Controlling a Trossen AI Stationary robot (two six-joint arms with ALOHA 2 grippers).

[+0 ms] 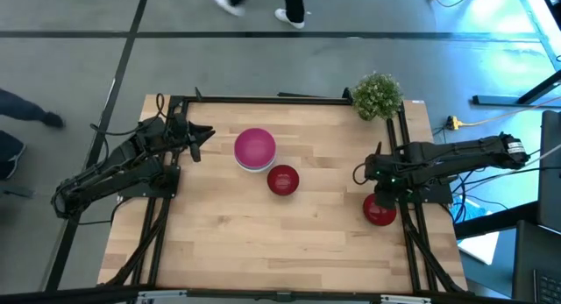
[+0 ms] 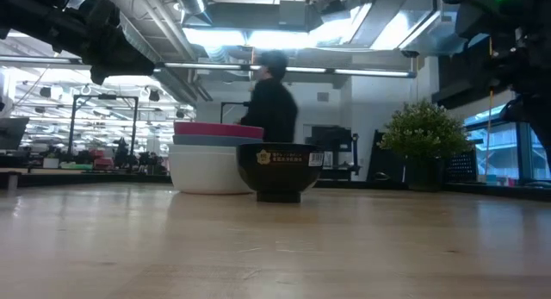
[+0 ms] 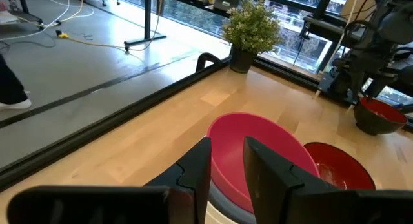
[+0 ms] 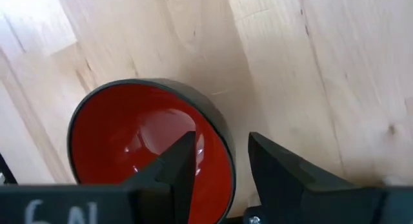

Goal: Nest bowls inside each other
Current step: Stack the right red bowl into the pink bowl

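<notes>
A magenta pink bowl (image 1: 255, 147) tops a stack at the table's middle. In the low view the pink bowl (image 2: 215, 128) sits in a blue bowl (image 2: 211, 140), which sits in a white bowl (image 2: 205, 170). One dark red bowl (image 1: 282, 180), black outside, stands just right of the stack. A second dark red bowl (image 1: 379, 211) sits near the table's right edge. My right gripper (image 4: 221, 143) is open above it, with one finger over its inside and one outside its rim (image 4: 227, 146). My left gripper (image 3: 227, 146) is open, raised left of the stack.
A small green potted plant (image 1: 377, 95) stands at the table's far right corner. A black frame rail (image 3: 161, 98) runs along the far edge. Bare wood lies across the near half (image 1: 263, 243). A person (image 2: 271, 101) stands in the room behind the table.
</notes>
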